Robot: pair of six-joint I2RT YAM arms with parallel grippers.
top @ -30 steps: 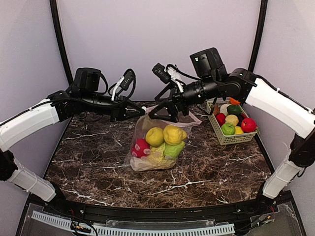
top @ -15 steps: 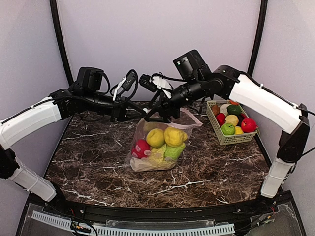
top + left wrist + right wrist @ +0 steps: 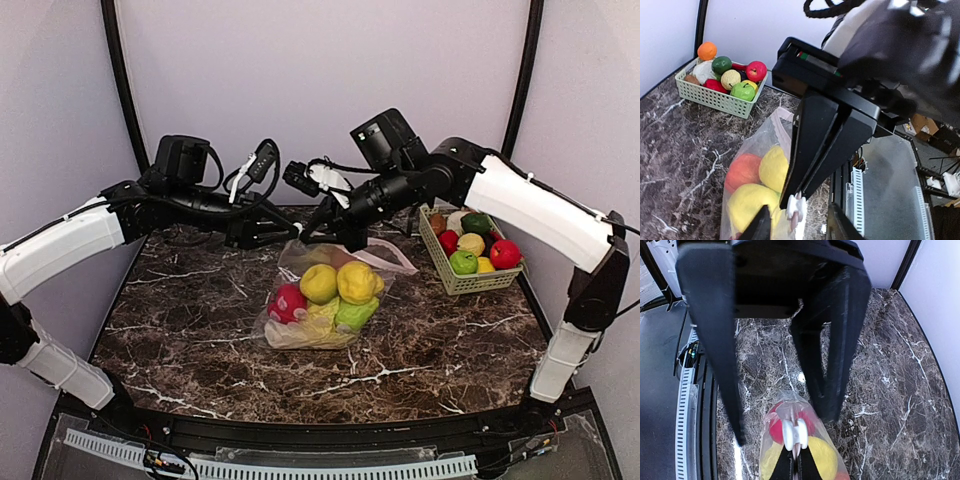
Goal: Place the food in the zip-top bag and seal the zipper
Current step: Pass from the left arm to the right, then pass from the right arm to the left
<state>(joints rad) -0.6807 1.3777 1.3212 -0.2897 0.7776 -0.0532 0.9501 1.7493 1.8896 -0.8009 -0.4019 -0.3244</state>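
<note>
Up at the bag (image 3: 300,258) mouth, my right gripper (image 3: 796,454) is pinching the white slider (image 3: 795,434) on the zipper (image 3: 390,264). My left gripper (image 3: 796,226) sits spread either side.

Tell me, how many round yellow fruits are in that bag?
2. Both sit side by side on top of the pile in the bag: one yellow fruit, and the other yellow fruit beside it, nearer the basket. Others may be hidden underneath.
</note>
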